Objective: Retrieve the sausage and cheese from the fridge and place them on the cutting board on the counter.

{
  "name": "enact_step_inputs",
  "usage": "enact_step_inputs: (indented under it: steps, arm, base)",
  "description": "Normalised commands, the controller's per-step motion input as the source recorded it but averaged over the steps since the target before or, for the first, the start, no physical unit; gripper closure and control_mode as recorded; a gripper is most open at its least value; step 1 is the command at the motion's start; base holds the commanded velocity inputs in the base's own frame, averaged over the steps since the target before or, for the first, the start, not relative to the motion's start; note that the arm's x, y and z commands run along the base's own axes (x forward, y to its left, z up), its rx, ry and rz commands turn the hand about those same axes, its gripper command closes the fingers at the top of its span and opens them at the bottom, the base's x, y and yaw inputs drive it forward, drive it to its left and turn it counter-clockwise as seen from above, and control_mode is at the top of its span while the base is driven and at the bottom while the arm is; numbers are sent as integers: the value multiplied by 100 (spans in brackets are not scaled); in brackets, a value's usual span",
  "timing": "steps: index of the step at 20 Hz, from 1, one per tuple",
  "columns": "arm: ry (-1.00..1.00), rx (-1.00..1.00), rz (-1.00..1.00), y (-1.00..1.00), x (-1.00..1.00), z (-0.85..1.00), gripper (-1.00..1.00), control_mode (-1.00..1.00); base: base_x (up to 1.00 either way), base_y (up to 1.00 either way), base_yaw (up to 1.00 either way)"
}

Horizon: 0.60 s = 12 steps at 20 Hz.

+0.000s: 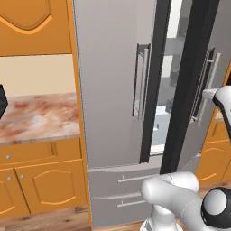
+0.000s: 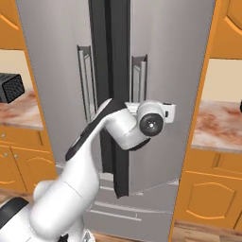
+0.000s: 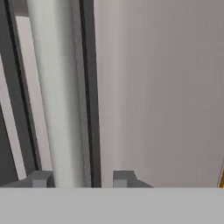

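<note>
The grey fridge (image 1: 108, 90) stands in front of me, and its right door (image 2: 170, 71) is ajar, with glass shelves (image 1: 164, 97) showing through the gap. In the hand view my gripper (image 3: 83, 179) is open. Its fingertips (image 3: 124, 178) stand on either side of the right door's vertical bar handle (image 3: 57, 87), close to it. My white hand (image 2: 158, 116) is up against that door. Inside the gap I can make out neither the sausage nor the cheese. The cutting board is out of view. The pink marbled counter (image 1: 40, 117) lies left of the fridge.
Another stretch of counter (image 2: 220, 127) over orange cabinets (image 2: 208, 194) lies right of the fridge. A dark boxy appliance (image 2: 10, 87) sits on the left counter. The left door's handle (image 2: 86, 80) is beside the dark centre strip (image 2: 109, 56). The fridge drawers (image 1: 122, 189) are below.
</note>
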Motion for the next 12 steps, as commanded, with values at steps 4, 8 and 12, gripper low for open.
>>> enact_step_inputs:
  steps: [4,8,12]
  arm:
    - [5,-8,0,-100,-96,0,100,-100]
    - [0,-3,1,-100,-84,0,100,-100]
    - [-2,1,9,-100,-70,-2,100,-100]
  base:
    - [0,0,0]
    - [0,0,0]
    - [0,0,0]
